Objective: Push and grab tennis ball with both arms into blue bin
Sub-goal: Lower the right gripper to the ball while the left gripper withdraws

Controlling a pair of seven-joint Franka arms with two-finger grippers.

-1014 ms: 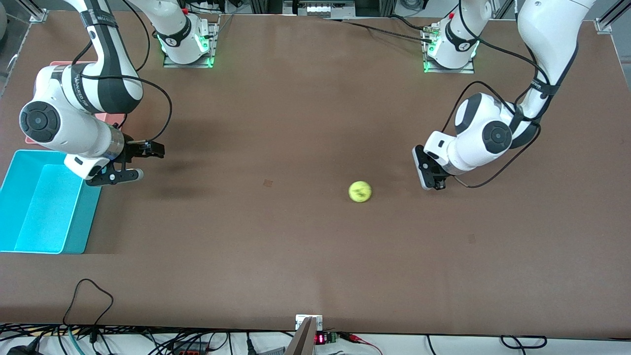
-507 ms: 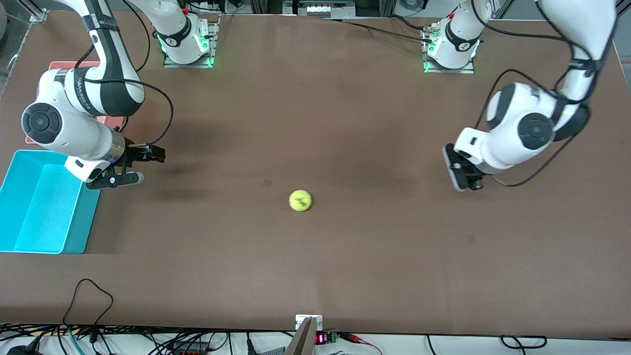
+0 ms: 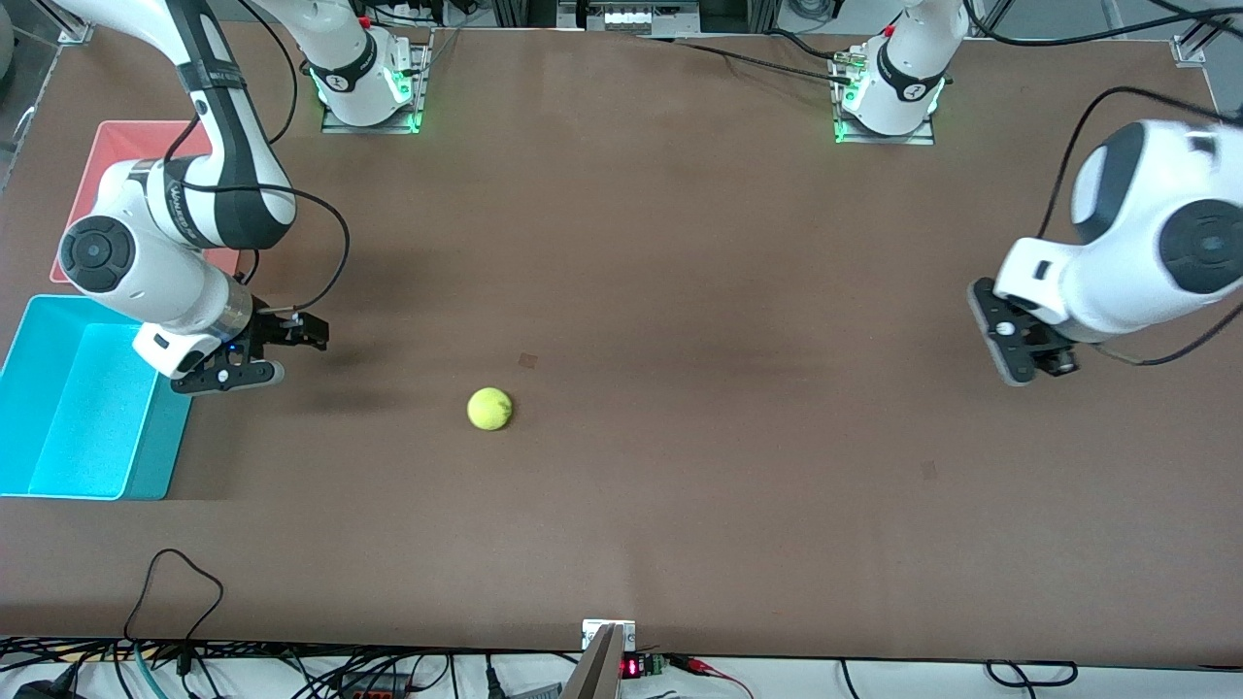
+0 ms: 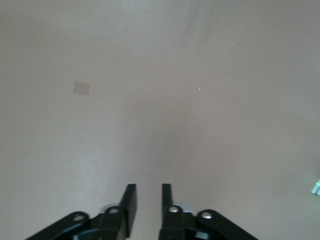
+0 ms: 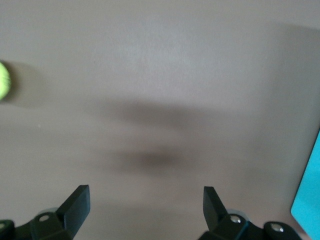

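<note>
The tennis ball (image 3: 489,409) lies free on the tabletop (image 3: 680,243) between the wide-open, empty right gripper (image 3: 260,351), poised beside the blue bin (image 3: 24,408) apparently to catch it, and the empty left gripper (image 3: 1015,345), its fingers nearly together.

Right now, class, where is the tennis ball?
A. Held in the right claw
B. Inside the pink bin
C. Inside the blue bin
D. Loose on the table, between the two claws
D: the tennis ball lies free on the bare table, apart from the open right claw beside the blue bin and from the left claw.
</note>
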